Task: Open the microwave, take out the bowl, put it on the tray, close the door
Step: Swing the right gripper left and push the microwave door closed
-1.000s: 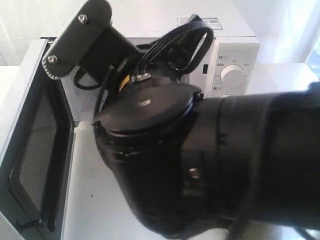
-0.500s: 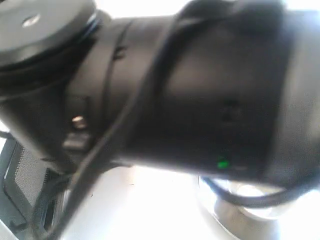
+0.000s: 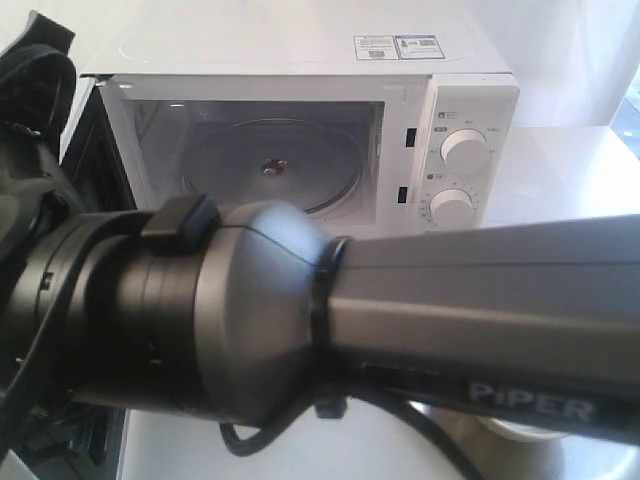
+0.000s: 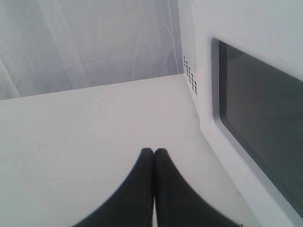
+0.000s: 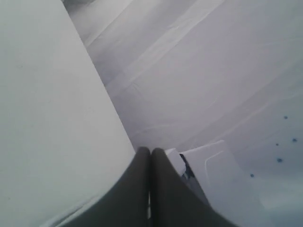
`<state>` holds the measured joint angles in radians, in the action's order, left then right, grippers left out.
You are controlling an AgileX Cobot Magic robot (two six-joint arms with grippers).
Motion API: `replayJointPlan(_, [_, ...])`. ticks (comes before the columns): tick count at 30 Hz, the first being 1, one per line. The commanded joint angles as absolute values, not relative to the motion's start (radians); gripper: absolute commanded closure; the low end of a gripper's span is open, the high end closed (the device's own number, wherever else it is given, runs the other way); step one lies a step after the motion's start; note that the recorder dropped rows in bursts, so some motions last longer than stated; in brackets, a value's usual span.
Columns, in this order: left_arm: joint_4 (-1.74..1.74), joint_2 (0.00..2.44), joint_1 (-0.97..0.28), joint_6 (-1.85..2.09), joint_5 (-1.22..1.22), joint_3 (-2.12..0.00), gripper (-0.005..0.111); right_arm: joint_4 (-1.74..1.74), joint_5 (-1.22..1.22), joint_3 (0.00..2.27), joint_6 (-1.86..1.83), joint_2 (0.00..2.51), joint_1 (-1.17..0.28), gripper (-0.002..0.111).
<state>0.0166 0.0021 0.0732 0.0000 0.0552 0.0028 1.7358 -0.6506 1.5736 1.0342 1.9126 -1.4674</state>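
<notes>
The left hand, pressed together and empty, hangs over the counter just beside the door.

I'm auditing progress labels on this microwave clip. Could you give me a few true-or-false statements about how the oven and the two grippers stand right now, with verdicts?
1. The microwave has its cavity open to view. True.
2. The bowl sits on the glass turntable. False: the turntable is bare.
3. The left gripper is shut on nothing, above the white table. True.
4. The right gripper is clamped on the door handle. False: its fingers meet with nothing between them.
5. A dark arm crosses the exterior view in front of the microwave. True.
</notes>
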Motion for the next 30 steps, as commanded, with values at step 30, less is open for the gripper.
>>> replayJointPlan(30, [0.009, 0.000, 0.069, 0.000, 0.059, 0.000, 0.107, 1.575, -1.221, 1.581, 0.579, 1.886, -1.180, 0.108])
